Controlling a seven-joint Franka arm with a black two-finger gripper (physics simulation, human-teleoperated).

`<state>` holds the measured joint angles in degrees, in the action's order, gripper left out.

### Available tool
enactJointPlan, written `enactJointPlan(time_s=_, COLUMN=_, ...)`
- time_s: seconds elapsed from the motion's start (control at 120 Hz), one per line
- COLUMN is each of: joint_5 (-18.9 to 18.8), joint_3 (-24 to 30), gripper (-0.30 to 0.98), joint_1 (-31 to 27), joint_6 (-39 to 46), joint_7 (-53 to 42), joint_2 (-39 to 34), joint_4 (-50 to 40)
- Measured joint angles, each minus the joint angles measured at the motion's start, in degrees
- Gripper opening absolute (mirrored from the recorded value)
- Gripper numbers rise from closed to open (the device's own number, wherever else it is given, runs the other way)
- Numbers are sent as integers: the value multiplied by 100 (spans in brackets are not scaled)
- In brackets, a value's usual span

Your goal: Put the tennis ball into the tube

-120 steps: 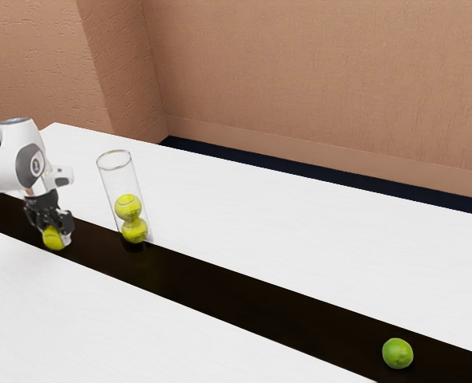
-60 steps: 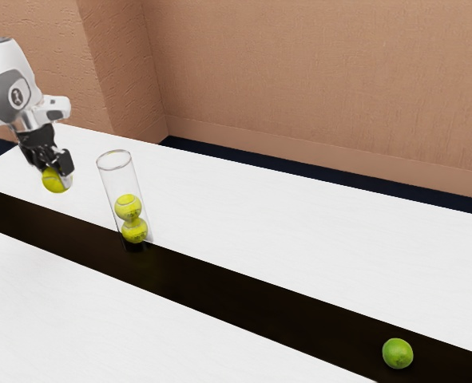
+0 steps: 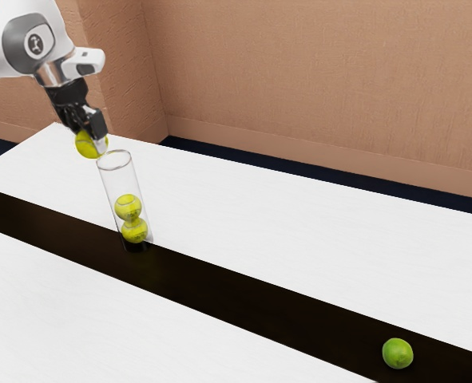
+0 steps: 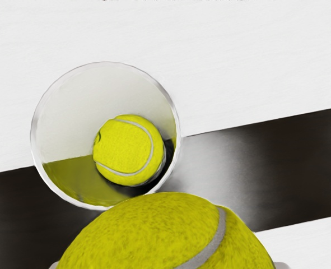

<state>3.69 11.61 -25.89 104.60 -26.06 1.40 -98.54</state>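
Since the earlier frame half a second ago, the gripper [image 3: 93, 140] and the tennis ball [image 3: 87, 146] have risen and moved toward the exterior view's right, ending just beside the clear tube's [image 3: 114, 179] mouth. The tube, the upper ball [image 3: 128, 207] and lower ball [image 3: 135, 231] inside it, and the green fruit [image 3: 398, 353] on the desk [image 3: 283, 231] are where they were.

The gripper is closed on the tennis ball, a finger at either side. The ball is in the air, not over the opening.

It should be light and springy, with felt that resists slipping, so a moderate squeeze across its widest part, as now, is enough. Keeping the underside free would let it enter first. The tube looks light, stiff and easy to tip; the ball or a fingertip could catch its rim. The next move is likely to centre the ball above the mouth, then lower and release it.
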Motion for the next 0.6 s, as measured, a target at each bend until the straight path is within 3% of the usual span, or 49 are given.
enactJointPlan(time_s=0.15, joint_5=2, joint_3=7, gripper=37, joint_1=248, joint_6=-53, joint_7=37, joint_2=203, joint_4=64)
enactJointPlan(time_s=0.6, joint_5=-35, joint_3=-8, gripper=36, joint_1=142, joint_6=-59, joint_7=181, joint_2=993, joint_4=824)
